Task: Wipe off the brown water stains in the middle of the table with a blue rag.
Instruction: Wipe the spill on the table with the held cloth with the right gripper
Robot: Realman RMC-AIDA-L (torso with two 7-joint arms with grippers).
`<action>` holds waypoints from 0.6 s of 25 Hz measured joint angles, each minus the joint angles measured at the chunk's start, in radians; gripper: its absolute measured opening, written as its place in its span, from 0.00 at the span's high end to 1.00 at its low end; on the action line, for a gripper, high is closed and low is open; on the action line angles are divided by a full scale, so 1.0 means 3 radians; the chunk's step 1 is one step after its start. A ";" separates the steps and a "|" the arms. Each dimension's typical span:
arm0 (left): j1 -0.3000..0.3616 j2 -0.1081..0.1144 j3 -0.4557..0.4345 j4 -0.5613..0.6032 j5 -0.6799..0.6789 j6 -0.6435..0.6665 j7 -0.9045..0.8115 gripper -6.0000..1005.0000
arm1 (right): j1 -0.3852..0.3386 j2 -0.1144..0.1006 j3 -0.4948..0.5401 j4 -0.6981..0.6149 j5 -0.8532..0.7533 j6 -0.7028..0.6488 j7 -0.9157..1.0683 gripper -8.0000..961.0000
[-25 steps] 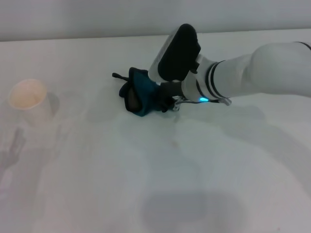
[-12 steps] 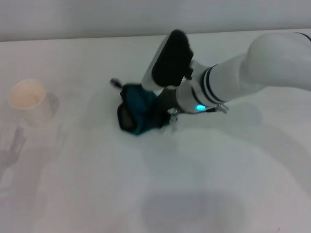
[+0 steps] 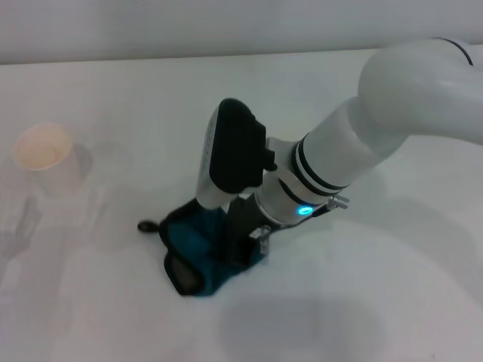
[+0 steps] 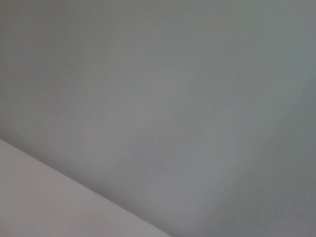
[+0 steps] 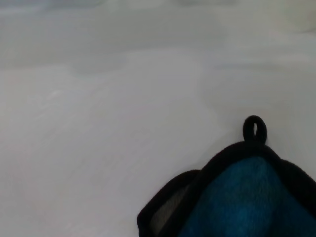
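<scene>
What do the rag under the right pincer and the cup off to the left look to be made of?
The blue rag looks like fuzzy teal cloth, likely microfibre, with black fabric edging and a hanging loop. The paper cup seems thin white paper with a beige inside. Both sit on the table, which looks matte white.

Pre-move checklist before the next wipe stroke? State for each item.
1. Blue rag under the right gripper: ok, pressed on the table.
2. Right gripper's hold on the rag: ok, fingers closed on the cloth.
3. Brown water stains left: cannot tell, no brown blotch shows in head or right wrist view.
4. Paper cup clear of the stroke: ok, upright, far off to the robot's left.
5. Left gripper out of the way: cannot tell, not in any view.
</scene>
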 joint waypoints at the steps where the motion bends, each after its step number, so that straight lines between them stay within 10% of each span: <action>1: 0.0000 0.0000 0.0000 0.0000 0.0000 0.0000 0.0000 0.12 | 0.0004 -0.0001 0.0008 -0.0009 0.0002 -0.0080 -0.0053 0.94; 15: -0.0010 0.0000 0.0000 0.0001 0.0011 0.0014 -0.0002 0.12 | -0.0102 -0.0002 0.0785 0.0350 -0.0500 0.0229 -0.0102 0.94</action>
